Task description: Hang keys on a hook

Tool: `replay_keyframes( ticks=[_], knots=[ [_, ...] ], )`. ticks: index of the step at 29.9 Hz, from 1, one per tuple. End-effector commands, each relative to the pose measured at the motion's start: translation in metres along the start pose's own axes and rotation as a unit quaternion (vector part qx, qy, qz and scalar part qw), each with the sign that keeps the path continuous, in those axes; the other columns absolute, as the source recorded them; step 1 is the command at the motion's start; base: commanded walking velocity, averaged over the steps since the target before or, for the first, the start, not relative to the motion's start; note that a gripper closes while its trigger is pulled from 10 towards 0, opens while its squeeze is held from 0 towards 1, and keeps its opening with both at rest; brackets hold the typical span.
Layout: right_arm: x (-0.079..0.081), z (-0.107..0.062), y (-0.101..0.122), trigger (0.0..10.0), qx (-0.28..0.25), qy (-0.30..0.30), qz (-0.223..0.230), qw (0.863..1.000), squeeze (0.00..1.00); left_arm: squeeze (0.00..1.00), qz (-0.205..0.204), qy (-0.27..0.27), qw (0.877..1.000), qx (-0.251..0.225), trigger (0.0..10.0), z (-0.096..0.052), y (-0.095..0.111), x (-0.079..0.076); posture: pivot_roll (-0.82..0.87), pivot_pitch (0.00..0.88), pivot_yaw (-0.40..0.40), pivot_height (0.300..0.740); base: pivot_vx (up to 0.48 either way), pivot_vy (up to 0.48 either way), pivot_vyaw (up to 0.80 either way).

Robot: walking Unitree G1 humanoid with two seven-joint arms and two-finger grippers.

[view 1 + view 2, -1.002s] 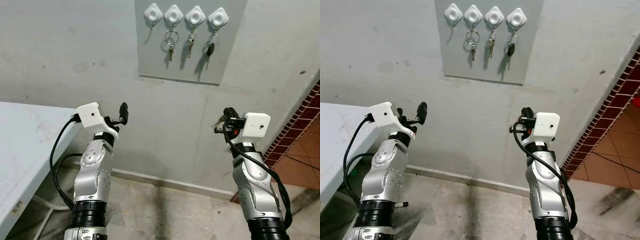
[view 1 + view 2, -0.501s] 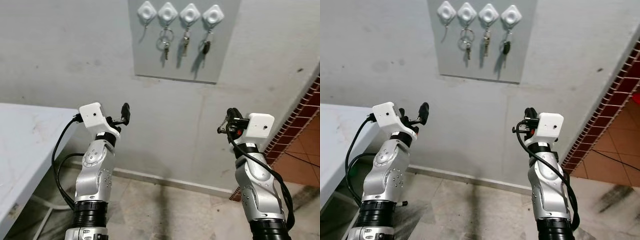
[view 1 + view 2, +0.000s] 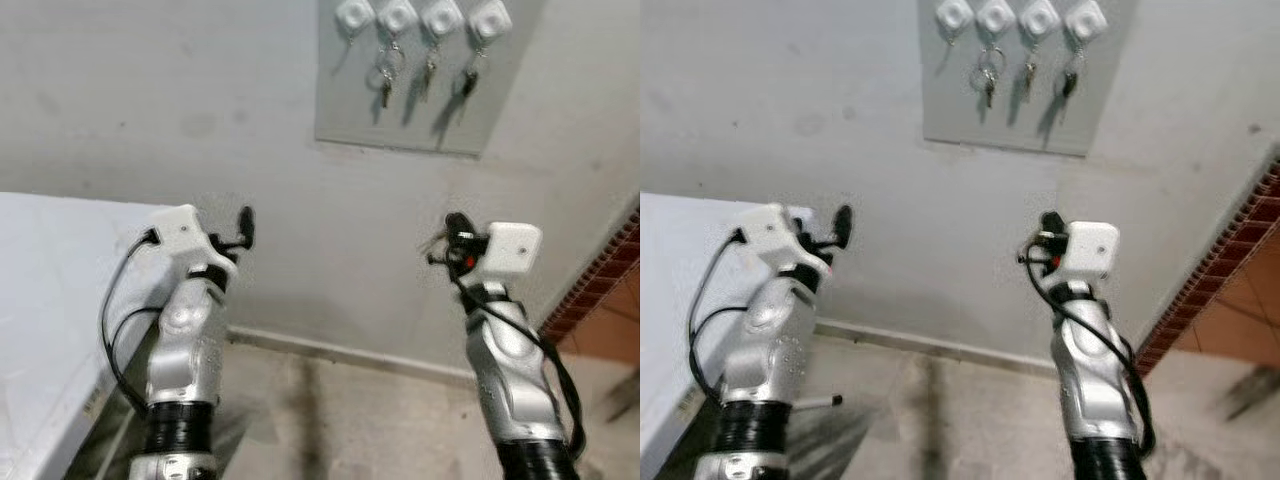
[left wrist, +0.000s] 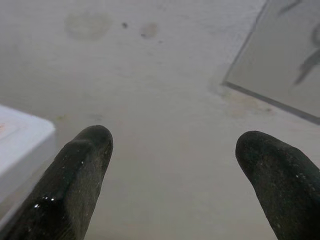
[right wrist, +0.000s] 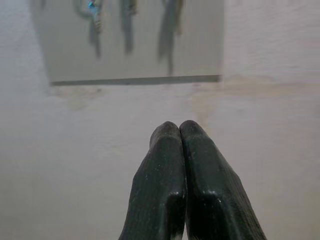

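Both grippers, the left (image 3: 246, 226) spread wide and the right (image 5: 180, 131) pinched shut on a set of keys, were raised below the board (image 3: 420, 100) as before, where three key sets (image 3: 425, 75) hung on hooks (image 3: 397, 16), no writing legible.

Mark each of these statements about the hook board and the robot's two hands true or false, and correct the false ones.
1. The grey board on the wall carries four white hooks. True.
2. Every hook holds keys. False: the leftmost hook hangs bare, while the other three each hold keys.
3. The left hand has its fingers spread apart. True.
4. The right hand is open wide. False: its two fingers are pressed together.
5. The left hand is touching the board. False: it is raised below the board and to its left, beside the white table.
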State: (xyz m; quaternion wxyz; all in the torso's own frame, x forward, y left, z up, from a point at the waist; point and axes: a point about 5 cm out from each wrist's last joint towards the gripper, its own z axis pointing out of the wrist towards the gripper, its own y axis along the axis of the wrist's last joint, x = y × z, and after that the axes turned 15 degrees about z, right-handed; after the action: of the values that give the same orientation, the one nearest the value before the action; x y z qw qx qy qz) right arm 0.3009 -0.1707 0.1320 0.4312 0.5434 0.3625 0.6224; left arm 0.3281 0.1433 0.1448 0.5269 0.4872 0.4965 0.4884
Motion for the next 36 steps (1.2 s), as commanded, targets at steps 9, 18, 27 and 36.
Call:
replay_keyframes(
  ticks=[9, 18, 27, 36],
  knots=[
    [0.013, 0.004, 0.007, 10.0, -0.015, 0.019, 0.01, 1.0, 0.0, 0.0, 0.011, 0.012, 1.0, 0.001, 10.0, 0.002, 0.005, 0.007, -0.01, 0.0, -0.001, 0.74, 0.0, 0.0, 0.0],
    [0.025, 0.003, 0.018, 10.0, -0.052, 0.065, 0.028, 0.996, 0.0, 0.0, 0.01, 0.002, 1.0, -0.011, 10.0, 0.002, 0.01, 0.005, -0.01, 0.0, 0.0, 0.74, 0.249, 0.0, 0.0],
    [0.033, 0.002, 0.02, 10.0, -0.059, 0.094, 0.036, 0.993, 0.0, 0.0, 0.008, -0.001, 1.0, -0.011, 10.0, 0.004, 0.01, 0.004, -0.02, 0.0, 0.0, 0.74, 0.375, 0.0, 0.0],
    [0.033, 0.002, 0.02, 10.0, -0.059, 0.099, 0.035, 0.993, 0.0, 0.0, 0.005, 0.0, 1.0, -0.012, 10.0, 0.004, 0.011, 0.003, -0.02, 0.0, -0.002, 0.74, 0.374, 0.0, 0.0]
  ],
)
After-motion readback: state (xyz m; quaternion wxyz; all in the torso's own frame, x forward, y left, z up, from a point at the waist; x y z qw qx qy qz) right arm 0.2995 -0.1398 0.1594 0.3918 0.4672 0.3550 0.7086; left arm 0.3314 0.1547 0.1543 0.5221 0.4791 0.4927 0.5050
